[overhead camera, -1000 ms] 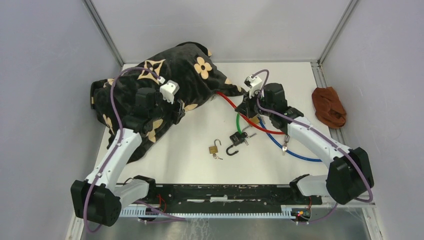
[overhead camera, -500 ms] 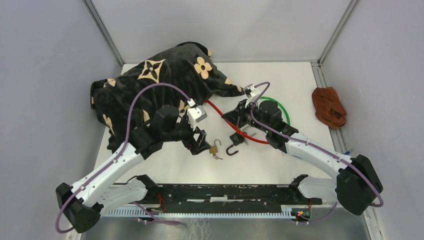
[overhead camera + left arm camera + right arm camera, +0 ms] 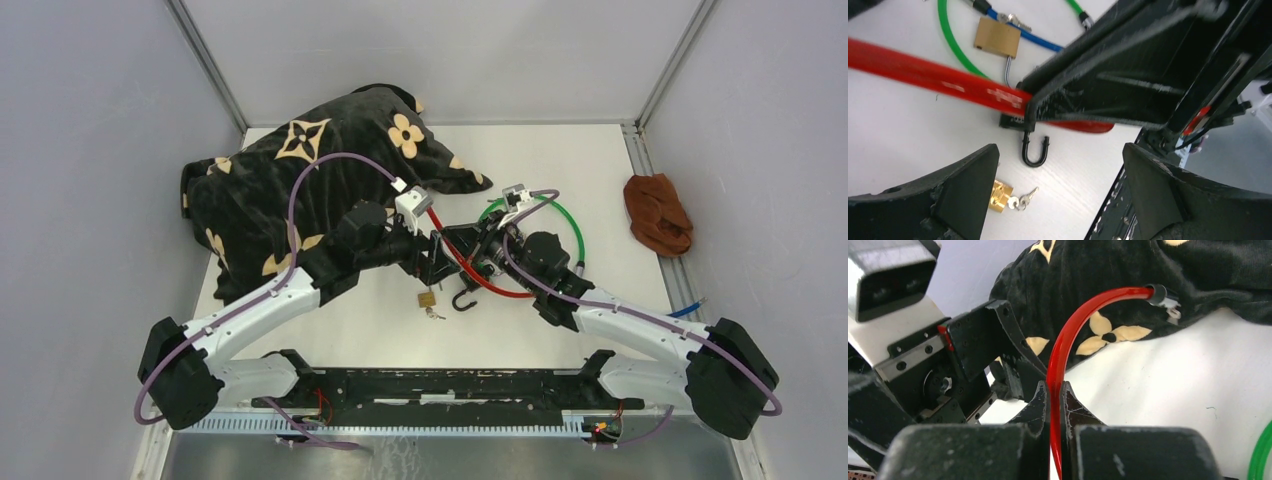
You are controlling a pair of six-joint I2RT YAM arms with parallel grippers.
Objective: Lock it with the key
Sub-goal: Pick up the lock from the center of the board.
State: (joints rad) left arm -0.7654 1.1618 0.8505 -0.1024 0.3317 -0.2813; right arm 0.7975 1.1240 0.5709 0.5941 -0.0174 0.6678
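A small brass padlock (image 3: 427, 298) with its keys (image 3: 435, 314) lies near the table's middle. In the left wrist view the padlock (image 3: 999, 196) and its keys (image 3: 1023, 199) lie by my left finger (image 3: 963, 190). A black padlock's open shackle (image 3: 1034, 152) lies just beyond. My left gripper (image 3: 437, 260) (image 3: 1060, 167) hangs open above them, holding nothing. My right gripper (image 3: 465, 247) (image 3: 1054, 390) is shut on the red cable (image 3: 1068, 335) (image 3: 933, 74), close against the left gripper. A second brass padlock (image 3: 996, 37) lies farther off.
A black flower-patterned cloth (image 3: 300, 170) is heaped at the back left. A green cable (image 3: 572, 220) loops behind the right arm and a blue cable end (image 3: 690, 306) shows at its right. A brown cloth (image 3: 657, 213) lies at the right edge.
My left arm swung off the black cloth to the table's middle while its jaws opened wide. My right gripper dragged the red cable left and nearer; the green loop shifted back.
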